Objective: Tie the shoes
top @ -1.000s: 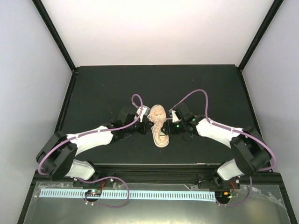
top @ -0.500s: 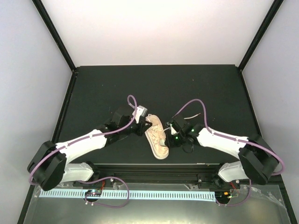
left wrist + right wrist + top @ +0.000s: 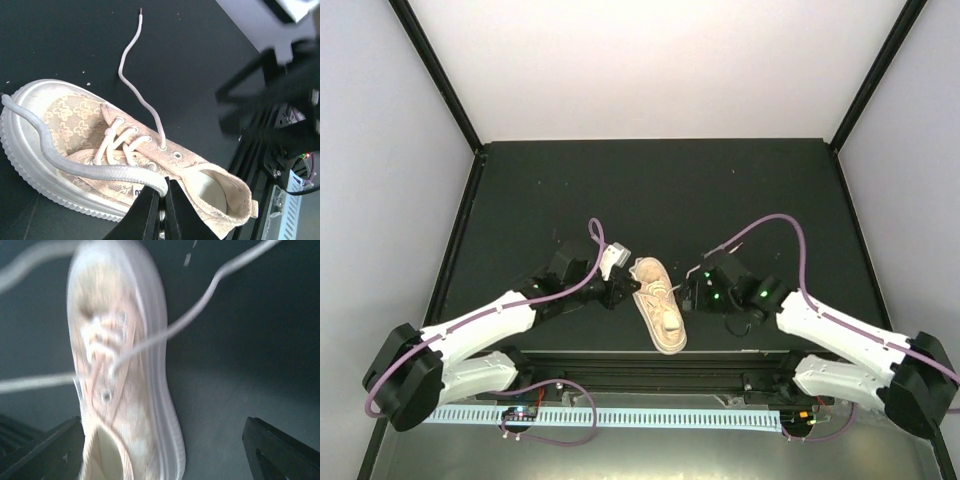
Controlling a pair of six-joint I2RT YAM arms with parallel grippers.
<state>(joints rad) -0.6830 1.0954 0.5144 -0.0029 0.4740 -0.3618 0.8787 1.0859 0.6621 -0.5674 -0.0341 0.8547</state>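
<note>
The pale pink-beige shoe [image 3: 660, 310] lies on the black table near its front edge, toe toward the back left, heel toward the rail. My left gripper [image 3: 628, 286] is at the shoe's left side. In the left wrist view it [image 3: 161, 192] is shut on one cream lace [image 3: 90, 170] beside the shoe [image 3: 75, 120]. The other lace [image 3: 132, 85] trails loose over the table. My right gripper [image 3: 688, 292] is at the shoe's right side. In the blurred right wrist view it [image 3: 162, 450] is wide open, with the shoe [image 3: 115, 405] between its fingers and a lace [image 3: 200, 305] crossing above.
The black metal rail [image 3: 640, 362] runs along the table's near edge just behind the shoe's heel and also shows in the left wrist view [image 3: 270, 165]. Black frame posts and white walls enclose the table. Purple cables loop over both arms.
The shoe has slid toward the near edge and turned, heel now at the rail. Both arms have drawn back. The right gripper has moved away to the right.
</note>
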